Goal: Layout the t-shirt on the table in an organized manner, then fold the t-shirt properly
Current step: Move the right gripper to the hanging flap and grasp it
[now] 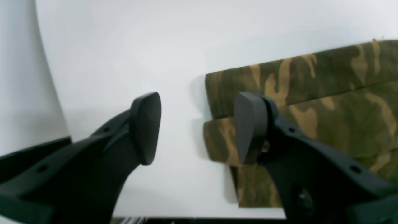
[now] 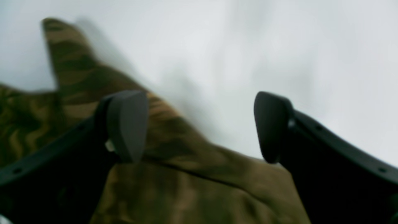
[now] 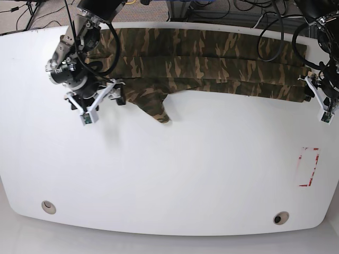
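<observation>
The t-shirt (image 3: pixel 212 61) is laid along the far edge of the table (image 3: pixel 175 174), folded into a long narrow band. Its long axis runs left–right in the base view, approx. parallel to that far edge. One end is pointed toward the right gripper (image 3: pixel 100 98) at the view's left, the other toward the left gripper (image 3: pixel 312 95) at the view's right. A sleeve flap (image 3: pixel 159 108) is seen sticking out from the band's near side, pointed toward the table's middle (the tip is rumpled).

In the left wrist view the band's squared end (image 1: pixel 224 124) is shown as stacked layers with straight edges. The left gripper (image 1: pixel 196 127) is part open, nothing between its pads; one pad (image 1: pixel 248 124) is over the cloth's end, the other (image 1: pixel 146 127) over bare white tabletop. Contact with the cloth cannot be told.

In the right wrist view (blurred) the right gripper (image 2: pixel 199 127) is spread wide, w/ nothing pinched. One pad (image 2: pixel 127 124) is seen over the camo cloth (image 2: pixel 174 186), the other (image 2: pixel 270 127) over bare table.

A red-outlined rectangle (image 3: pixel 308 166) and two grommets (image 3: pixel 48 206) (image 3: pixel 280 217) are seen nearer the table's front, well apart from the shirt.
</observation>
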Robot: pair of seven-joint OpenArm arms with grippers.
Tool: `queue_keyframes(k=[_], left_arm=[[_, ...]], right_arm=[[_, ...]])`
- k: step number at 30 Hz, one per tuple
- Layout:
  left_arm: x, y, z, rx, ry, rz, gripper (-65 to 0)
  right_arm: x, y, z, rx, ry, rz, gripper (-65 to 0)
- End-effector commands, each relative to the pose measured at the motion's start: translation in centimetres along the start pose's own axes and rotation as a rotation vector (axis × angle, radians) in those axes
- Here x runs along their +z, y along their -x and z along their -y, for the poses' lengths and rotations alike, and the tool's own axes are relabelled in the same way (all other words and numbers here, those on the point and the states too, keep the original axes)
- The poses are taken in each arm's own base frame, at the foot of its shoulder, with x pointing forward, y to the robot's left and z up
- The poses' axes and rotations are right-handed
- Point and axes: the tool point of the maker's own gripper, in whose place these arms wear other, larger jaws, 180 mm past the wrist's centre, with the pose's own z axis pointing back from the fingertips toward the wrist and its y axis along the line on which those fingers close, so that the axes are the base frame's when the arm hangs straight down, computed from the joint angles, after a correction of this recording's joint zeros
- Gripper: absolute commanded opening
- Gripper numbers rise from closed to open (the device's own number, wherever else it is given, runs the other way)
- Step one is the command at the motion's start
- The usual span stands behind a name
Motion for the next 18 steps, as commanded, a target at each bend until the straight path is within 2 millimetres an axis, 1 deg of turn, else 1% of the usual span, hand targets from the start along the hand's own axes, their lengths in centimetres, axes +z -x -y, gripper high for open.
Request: queue_keyframes(k=[1,4,7,11,13,15,18], left_arm=[[0.6,-0.6,-0.9,-0.011,-0.028,0.015,-30.4],[0.6,-0.6,-0.9,-0.011,-0.028,0.015,-30.4],[0.6,-0.6,-0.9,-0.011,-0.028,0.015,-30.4],[0.6,-0.6,-0.9,-0.009,-0.028,0.014,-30.4],[0.6,-0.6,-0.9,-0.009,-0.028,0.014,-30.4],[0.5,-0.6,-0.9,-0.008,-0.027,0.014,-30.4],[0.5,-0.5,-0.9,-0.007,-0.026,0.015,-30.4]], right_arm=[[-0.3,-1.6,-1.4,0.011,-0.038,0.053,-14.0],[-1.2,-1.5,-3.1,0.022,-0.087,0.040,-14.0],[-1.9,-1.4,-4.3,0.033,-0.122,0.027,-14.0],[-2.8,-0.9,-5.6,0.039,-0.171,0.002,-14.0],[-3.4,-1.0,-6.3,0.043,-0.196,-0.002,-14.0],[-4.3,-0.6,-7.0,0.032,-0.226,-0.009,-14.0],[-5.2,-0.3,-7.4,0.012,-0.248,-0.002,-14.0]])
